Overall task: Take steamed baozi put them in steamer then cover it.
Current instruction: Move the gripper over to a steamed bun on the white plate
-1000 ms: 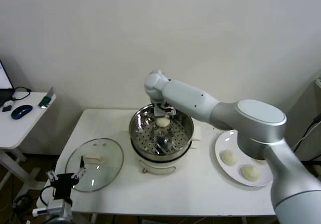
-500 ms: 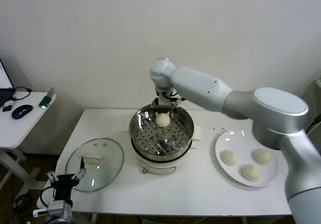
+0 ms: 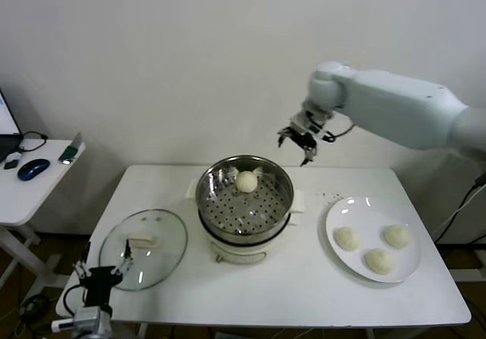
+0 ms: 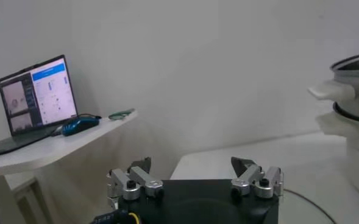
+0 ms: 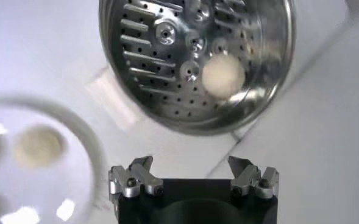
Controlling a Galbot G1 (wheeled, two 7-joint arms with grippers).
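Head view: the right gripper (image 3: 302, 142) hangs high in open air above the table's (image 3: 304, 286) far edge, between the steamer (image 3: 244, 198) and the white plate (image 3: 372, 239), touching neither. Its jaws are spread wide with nothing between them, and the right wrist view confirms it, both fingertips (image 5: 141, 166) bare and clear of the steamer's rim (image 5: 252, 97). One baozi (image 3: 246, 180) sits on the perforated tray, tucked up against the far wall of the pot, leaving most of the tray free. Three more baozi (image 3: 347, 239) wait on the plate at the right end of the table, spaced apart, none touching. The cover (image 3: 143, 237) lies flat on the table to the left of the steamer, its rim near the front-left edge. The left gripper (image 3: 101, 272) is parked well above table height, just off the table's front-left corner beside the cover, jaws open and empty; the left wrist view shows its fingers (image 4: 133, 181) parted, the steamer's handle (image 4: 331, 91) well off to one side.
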